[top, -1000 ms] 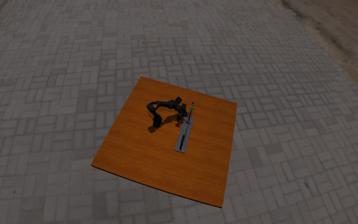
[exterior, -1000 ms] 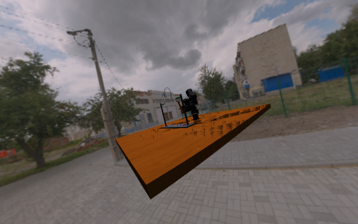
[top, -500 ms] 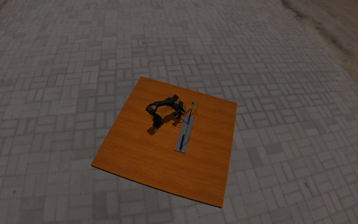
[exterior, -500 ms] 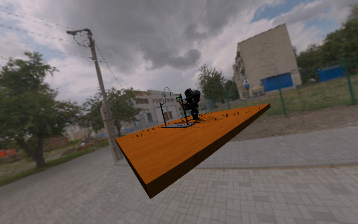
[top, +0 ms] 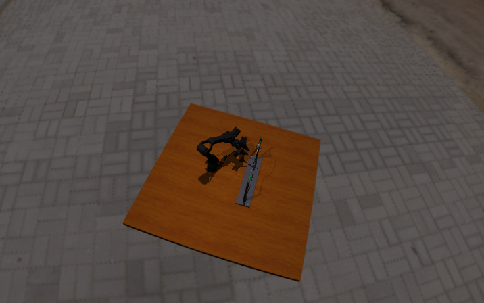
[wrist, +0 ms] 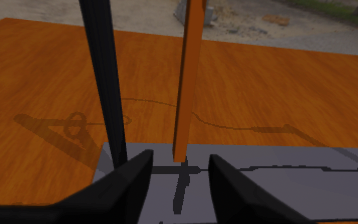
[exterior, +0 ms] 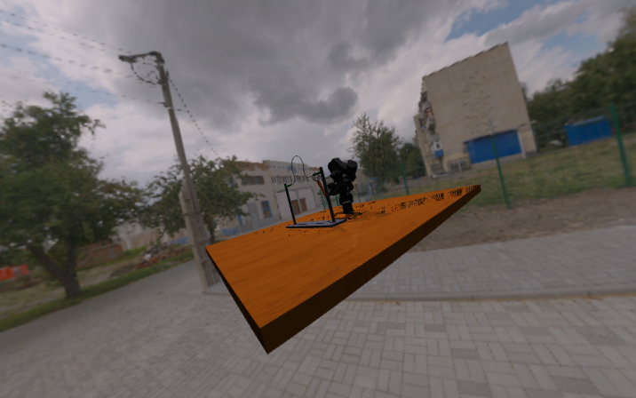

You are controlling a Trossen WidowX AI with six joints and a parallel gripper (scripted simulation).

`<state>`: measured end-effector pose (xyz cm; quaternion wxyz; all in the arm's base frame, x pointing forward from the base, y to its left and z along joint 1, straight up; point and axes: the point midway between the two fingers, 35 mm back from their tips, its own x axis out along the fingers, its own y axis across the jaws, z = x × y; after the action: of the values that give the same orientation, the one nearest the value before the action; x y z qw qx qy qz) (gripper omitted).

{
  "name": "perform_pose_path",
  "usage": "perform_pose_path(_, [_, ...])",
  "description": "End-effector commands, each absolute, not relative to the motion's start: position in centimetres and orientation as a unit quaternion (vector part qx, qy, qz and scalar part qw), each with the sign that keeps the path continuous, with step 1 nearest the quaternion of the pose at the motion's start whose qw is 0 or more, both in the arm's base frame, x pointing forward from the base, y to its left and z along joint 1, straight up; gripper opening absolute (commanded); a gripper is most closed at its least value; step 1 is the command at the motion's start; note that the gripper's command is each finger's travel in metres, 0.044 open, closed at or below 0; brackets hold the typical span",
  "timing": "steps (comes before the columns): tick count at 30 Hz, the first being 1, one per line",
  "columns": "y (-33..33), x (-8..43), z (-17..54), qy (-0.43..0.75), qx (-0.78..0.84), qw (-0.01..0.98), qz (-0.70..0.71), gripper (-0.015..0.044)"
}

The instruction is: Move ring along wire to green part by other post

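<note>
The ring (top: 259, 146) (exterior: 314, 177) is around the wire at the green part (top: 259, 141) beside one post (exterior: 328, 199) (wrist: 105, 80). Its orange handle (exterior: 321, 187) (wrist: 189, 85) hangs down, slightly tilted, its lower end free above the base plate. My gripper (top: 247, 151) (wrist: 181, 159) is open. In the wrist view its fingertips stand apart on both sides below the handle's lower end, with nothing gripped; contact does not show. The other green part (top: 249, 178) (exterior: 289, 185) is beside the second post (exterior: 290, 205). The thin grey wire (exterior: 291, 163) arches high between them.
The grey base plate (top: 240, 200) (exterior: 305, 226) (wrist: 305, 195) carries both posts on the wooden table (top: 213, 221) (exterior: 290, 262). In the wrist view the dark post rises left of the handle. The arm's base (top: 212, 165) stands on the table across from the plate.
</note>
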<state>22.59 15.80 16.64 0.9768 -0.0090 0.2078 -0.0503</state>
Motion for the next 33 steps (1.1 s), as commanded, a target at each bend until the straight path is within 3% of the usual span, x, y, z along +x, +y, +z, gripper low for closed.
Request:
perform_pose_path(1, [15.7, 22.6, 16.8, 0.206, -0.006, 0.977, -0.051, 0.016])
perform_pose_path(17, [15.7, 22.6, 16.8, 0.206, -0.006, 0.977, -0.051, 0.016])
perform_pose_path(27, [16.0, 18.9, 18.5, 0.204, -0.009, 0.978, -0.048, 0.0423])
perform_pose_path(33, [16.0, 18.9, 18.5, 0.204, -0.009, 0.978, -0.048, 0.044])
